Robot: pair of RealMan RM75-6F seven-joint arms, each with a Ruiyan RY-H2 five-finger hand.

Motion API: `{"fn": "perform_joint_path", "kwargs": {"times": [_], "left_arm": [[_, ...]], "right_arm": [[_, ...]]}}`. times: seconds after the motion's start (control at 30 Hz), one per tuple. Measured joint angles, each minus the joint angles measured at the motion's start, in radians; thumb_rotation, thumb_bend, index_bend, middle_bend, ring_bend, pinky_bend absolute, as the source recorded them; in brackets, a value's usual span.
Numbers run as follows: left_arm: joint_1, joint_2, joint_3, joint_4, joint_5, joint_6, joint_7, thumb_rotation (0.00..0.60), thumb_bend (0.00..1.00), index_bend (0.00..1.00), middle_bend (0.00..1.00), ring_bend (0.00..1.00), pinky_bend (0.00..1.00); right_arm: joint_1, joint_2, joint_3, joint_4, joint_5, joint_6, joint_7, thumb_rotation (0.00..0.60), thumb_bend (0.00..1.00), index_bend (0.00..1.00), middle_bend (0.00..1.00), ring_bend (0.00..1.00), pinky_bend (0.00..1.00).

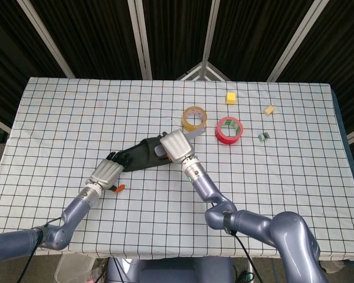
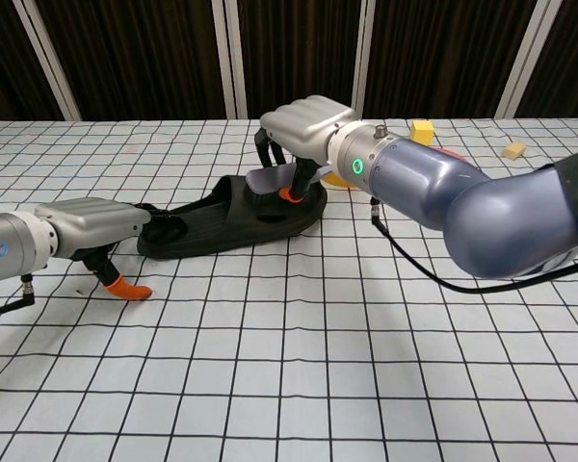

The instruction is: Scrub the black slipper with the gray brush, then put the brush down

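On the checked table (image 1: 271, 194), right hand (image 2: 303, 120) grips gray brush (image 2: 270, 180) atop flat black slipper (image 2: 222, 226).

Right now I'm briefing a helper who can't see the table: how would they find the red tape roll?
Start at the checked tablecloth and look to its far right half, beyond the black slipper. Two tape rolls lie flat there, side by side. The red tape roll is the one nearer the small green block, red where its neighbour, the yellow tape roll, is tan-yellow.
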Motion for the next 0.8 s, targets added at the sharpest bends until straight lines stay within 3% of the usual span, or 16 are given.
{"fn": "perform_joint_path", "kwargs": {"times": [0.27,0.8], "left_arm": [[-0.003,-0.003,0.004,-0.003,-0.005,0.011,0.008,0.478,0.44,0.05,0.04,0.01,0.05],[-0.008,-0.001,0.009,-0.007,-0.020,0.016,0.016,0.476,0.46,0.05,0.04,0.01,0.05]], "right_arm": [[-0.003,0.001,0.001,-0.009,-0.004,-0.004,-0.001,0.600,0.80,0.82,0.73,0.65,0.64],[-0.009,0.007,-0.013,-0.147,-0.044,0.045,-0.052,0.600,0.80,0.82,0.73,0.65,0.64]]}}
